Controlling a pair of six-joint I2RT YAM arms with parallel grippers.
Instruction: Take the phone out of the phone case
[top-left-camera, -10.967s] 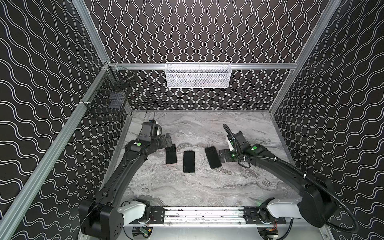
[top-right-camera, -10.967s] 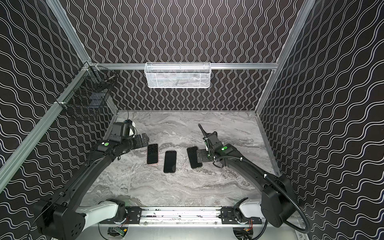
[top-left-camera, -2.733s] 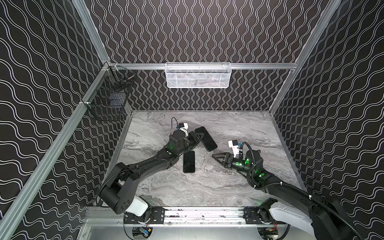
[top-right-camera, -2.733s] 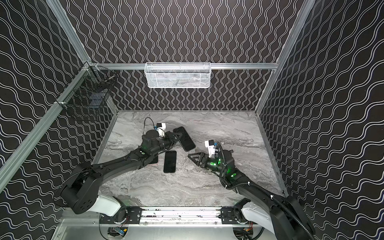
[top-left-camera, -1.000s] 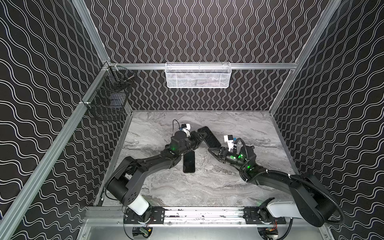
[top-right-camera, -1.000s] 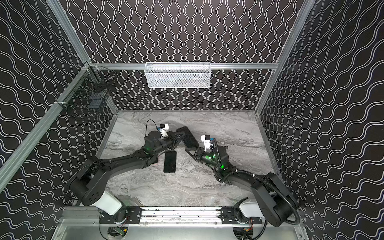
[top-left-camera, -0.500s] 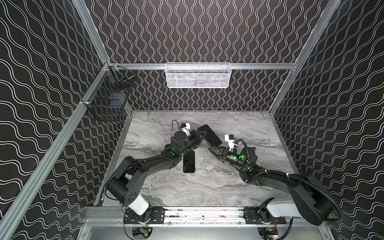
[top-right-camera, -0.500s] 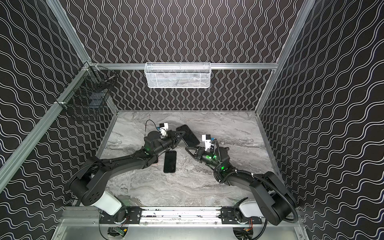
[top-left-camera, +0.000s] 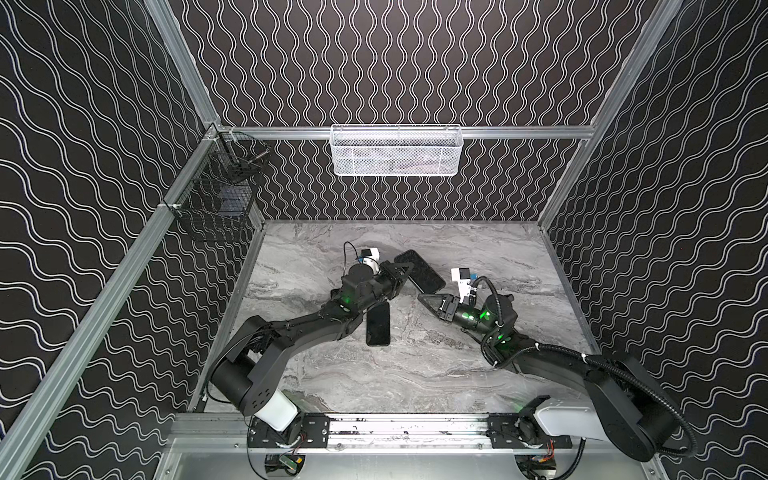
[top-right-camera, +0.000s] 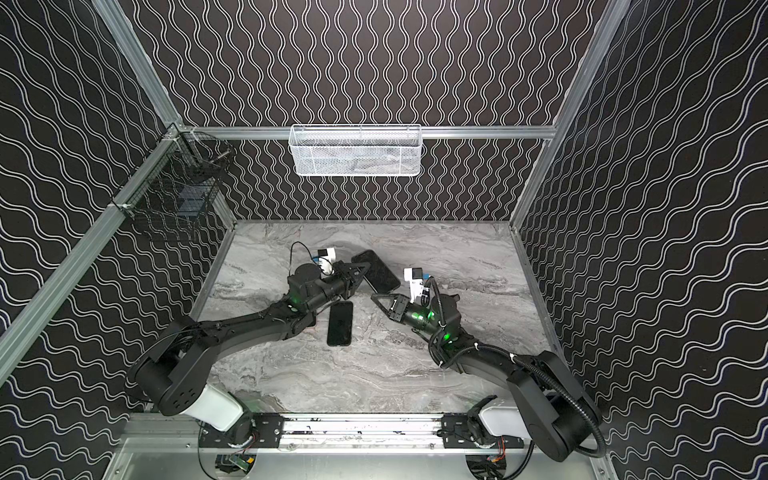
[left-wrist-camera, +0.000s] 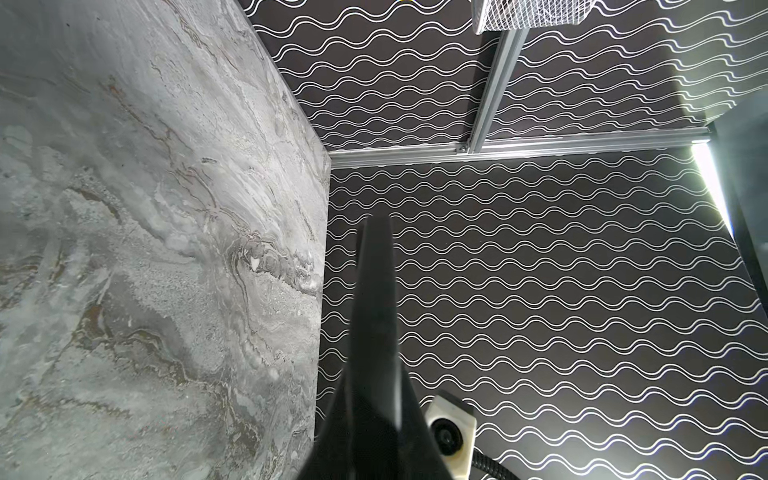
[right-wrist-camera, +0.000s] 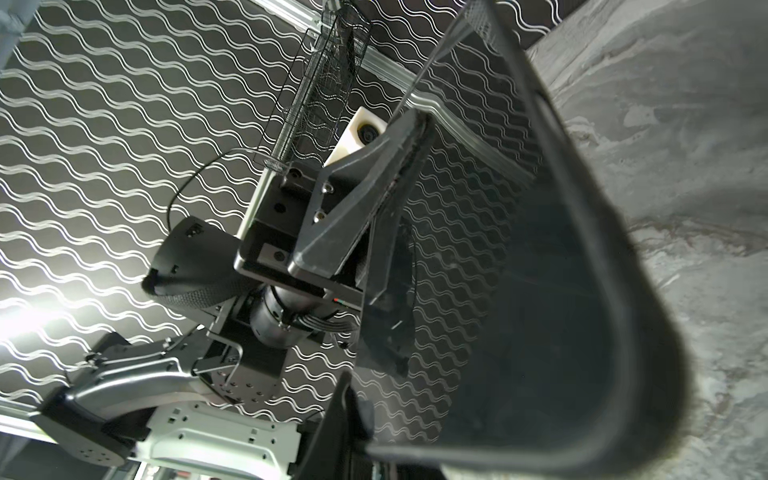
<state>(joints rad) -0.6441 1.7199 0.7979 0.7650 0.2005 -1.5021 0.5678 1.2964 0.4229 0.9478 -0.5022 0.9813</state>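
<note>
A black phone in its phone case (top-left-camera: 422, 271) (top-right-camera: 378, 270) hangs tilted above the marble table, back of centre. My left gripper (top-left-camera: 405, 272) (top-right-camera: 360, 272) is shut on its long left edge. In the right wrist view the phone (right-wrist-camera: 519, 291) fills the frame, its glossy face mirroring the wall, and the left gripper (right-wrist-camera: 417, 124) pinches its far rim. My right gripper (top-left-camera: 420, 297) (top-right-camera: 374, 296) (right-wrist-camera: 347, 382) is shut, its tip just below the phone's near end; nothing shows between its fingers. In the left wrist view, fingers and phone merge into one dark narrow shape.
A second black phone (top-left-camera: 378, 324) (top-right-camera: 340, 318) lies flat on the table (top-left-camera: 415, 374) beside the left arm. A white mesh basket (top-left-camera: 395, 151) hangs on the back wall and a black wire basket (top-left-camera: 220, 199) on the left wall. Patterned walls close in three sides.
The right gripper's jaws have closed and its tip has stayed in about the same place. The left gripper holds the phone lifted in about the same place.
</note>
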